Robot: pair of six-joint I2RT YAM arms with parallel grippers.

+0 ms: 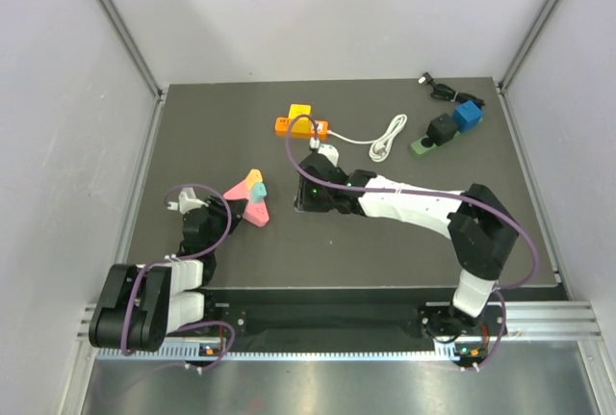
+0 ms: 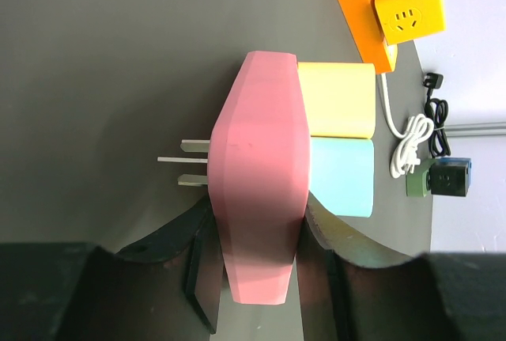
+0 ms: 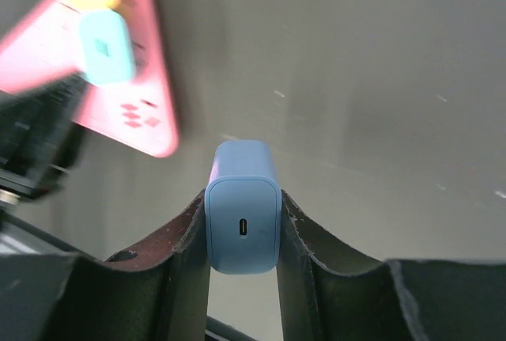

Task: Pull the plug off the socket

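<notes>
A pink triangular socket with three bare metal prongs is held between my left gripper's fingers; it also shows in the top view, and blurred in the right wrist view. A yellow plug and a light-blue plug sit in its face. My left gripper is shut on the socket's near end. My right gripper is shut on a separate blue charger plug with a USB-C port, held clear of the socket and to its right. In the top view the right gripper hides that plug.
An orange power strip with a yellow cube lies at the back middle, with a coiled white cable beside it. Green, black and blue adapters and a black cable lie at the back right. Grey walls enclose the table.
</notes>
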